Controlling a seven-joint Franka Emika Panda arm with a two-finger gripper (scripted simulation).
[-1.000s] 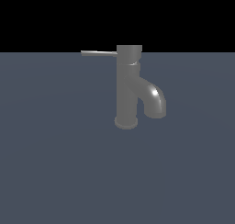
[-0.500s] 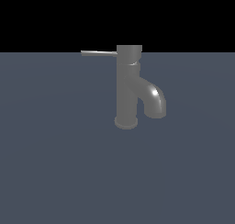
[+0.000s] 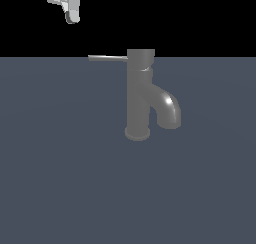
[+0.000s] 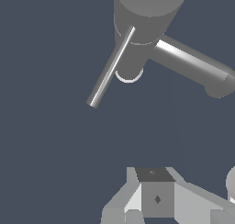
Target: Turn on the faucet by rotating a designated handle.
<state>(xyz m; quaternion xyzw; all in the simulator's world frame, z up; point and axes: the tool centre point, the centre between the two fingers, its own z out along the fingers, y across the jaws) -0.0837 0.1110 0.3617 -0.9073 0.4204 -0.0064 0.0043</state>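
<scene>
A: Exterior view, reading across from its left. What comes first?

B: The gripper (image 3: 73, 18), partly cut off by the frame edge at about 11 o'clock. Only a pale grey body and one dark-tipped finger (image 3: 73, 15) show. It hangs in the air, well apart from everything else.

A: Open or closed?

B: Cannot tell. The exterior view shows too little of it, and the wrist view shows only the grey housing (image 4: 158, 198), not the fingertips.

A: Next item.

B: The handle (image 3: 107, 58), a thin straight rod, lying level. It juts from the top cap toward 9 o'clock. Its free end sits below the gripper, with clear space between the two.

A: And the faucet?

B: The faucet (image 3: 139, 95) stands upright near frame centre on the flat blue-grey floor (image 3: 60, 188), its round base flange touching it. The thick spout (image 3: 167, 108) leaves the body toward 3 o'clock and curves down.

A: Wrist view confirms?

B: Yes. Cap, rod and spout all visible; nothing touches the rod.
</scene>
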